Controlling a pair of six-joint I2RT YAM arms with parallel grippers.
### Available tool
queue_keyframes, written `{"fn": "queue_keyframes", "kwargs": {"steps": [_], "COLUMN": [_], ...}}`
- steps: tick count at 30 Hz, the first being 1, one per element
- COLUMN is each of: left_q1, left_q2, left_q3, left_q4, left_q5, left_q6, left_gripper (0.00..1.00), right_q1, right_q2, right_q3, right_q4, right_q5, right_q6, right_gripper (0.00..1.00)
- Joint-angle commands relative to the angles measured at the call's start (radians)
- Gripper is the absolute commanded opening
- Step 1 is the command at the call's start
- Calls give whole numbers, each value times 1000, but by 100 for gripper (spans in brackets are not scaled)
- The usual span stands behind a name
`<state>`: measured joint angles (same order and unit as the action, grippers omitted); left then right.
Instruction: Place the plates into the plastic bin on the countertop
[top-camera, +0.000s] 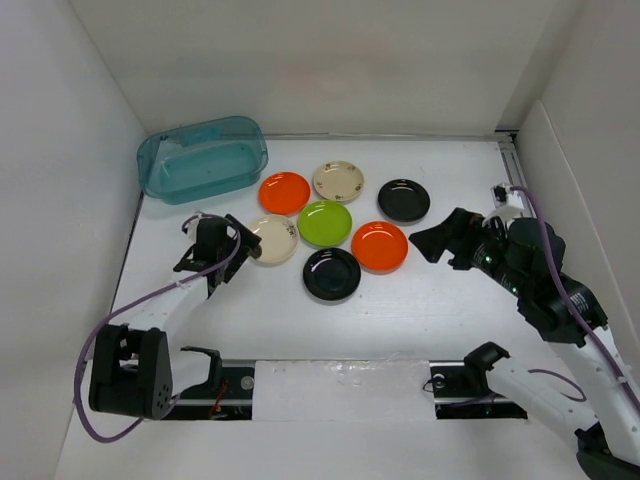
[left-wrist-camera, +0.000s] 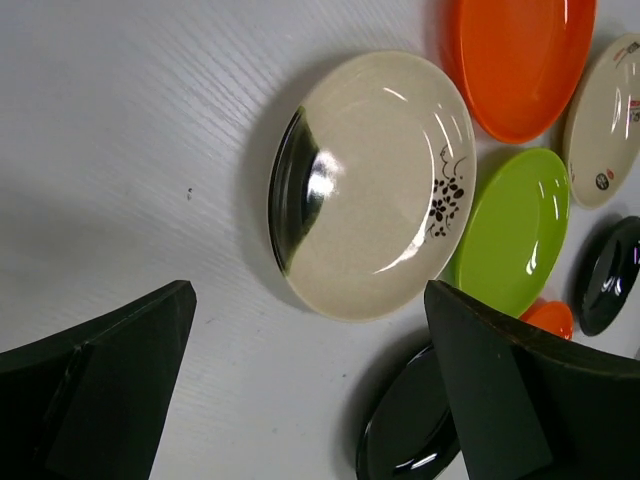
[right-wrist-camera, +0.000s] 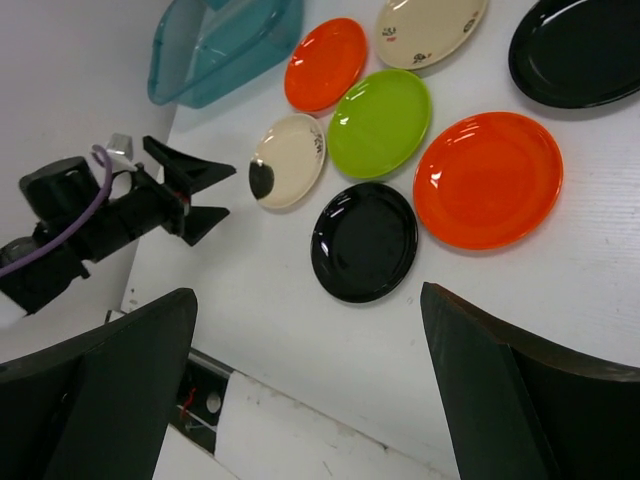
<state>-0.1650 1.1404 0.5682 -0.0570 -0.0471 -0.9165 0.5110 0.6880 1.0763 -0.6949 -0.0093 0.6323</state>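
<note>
**Status.** All seven plates (top-camera: 338, 181) lie flat on the counter (top-camera: 420, 310), bunched in a loose cluster at mid-counter. We see none inside the plastic bin (top-camera: 165, 172), which sits at the far left corner close to the left wall. No placement done yet.

**Left gripper** (top-camera: 243, 244): jaws spread wide, holding nothing, pointed at the near cream plate (top-camera: 272, 240). In the left wrist view that plate lies just ahead of the jaws, not between them. Its far edge touches or nearly touches the lime green plate (top-camera: 325, 222); we cannot tell which.

**Right gripper** (top-camera: 432, 243): also spread wide and empty, hanging high above the counter, well clear of the near orange plate (top-camera: 380, 246).

**Step, as we judge it:** the left arm is approaching for a first pick of the near cream plate.

**Risks from here:**
- The plate is shallow and flat on the counter, so one finger must get under its rim. If the finger comes in too high, it pushes instead of pinching, and the plate slides into the lime green plate and disturbs the cluster.
- The surface looks glossy. A pinch on the thin rim alone could slip, and the plate could tilt or drop on the way to the bin.
- The bin looks light. A plate edge catching its wall could shove it. A release from too high could leave the plate propped against the wall, costing room for the others.
- Both arms face the same cluster, so reaching in together risks contact between them.
</note>
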Motion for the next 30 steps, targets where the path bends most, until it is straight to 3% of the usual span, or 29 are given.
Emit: {"fn": "queue_keyframes", "kwargs": {"steps": [1, 5, 6, 9, 10, 12, 18, 25, 30], "left_q1": [16, 16, 16, 16, 16, 25, 25, 25, 25], "left_q2": [51, 139, 168, 191, 191, 202, 232, 295, 250], "left_q3": [-51, -85, -85, -85, -85, -85, -25, 45, 64], "left_q4": [172, 269, 288, 298, 298, 298, 214, 97, 36], "left_q5": [130, 148, 148, 148, 139, 139, 96, 55, 55], "left_q6": [-25, -39, -39, -39, -39, -39, -30, -30, -30], "left_gripper": [100, 85, 74, 68, 59, 50, 31, 0, 0], "right_q1": [-5, -5, -5, -5, -5, -5, -5, -5, -5], "right_q2": [-24, -35, -44, -54, -54, -74, -84, -120, -133], "right_q3": [1, 1, 1, 11, 11, 11, 40, 82, 82], "right_q4": [67, 67, 67, 40, 31, 31, 17, -11, -22], "right_q5": [-44, -35, -35, -9, 5, 5, 14, 14, 38], "right_q6": [3, 3, 3, 3, 3, 3, 3, 3, 3], "right_gripper": [99, 99, 99, 99, 99, 99, 99, 99, 99]}}
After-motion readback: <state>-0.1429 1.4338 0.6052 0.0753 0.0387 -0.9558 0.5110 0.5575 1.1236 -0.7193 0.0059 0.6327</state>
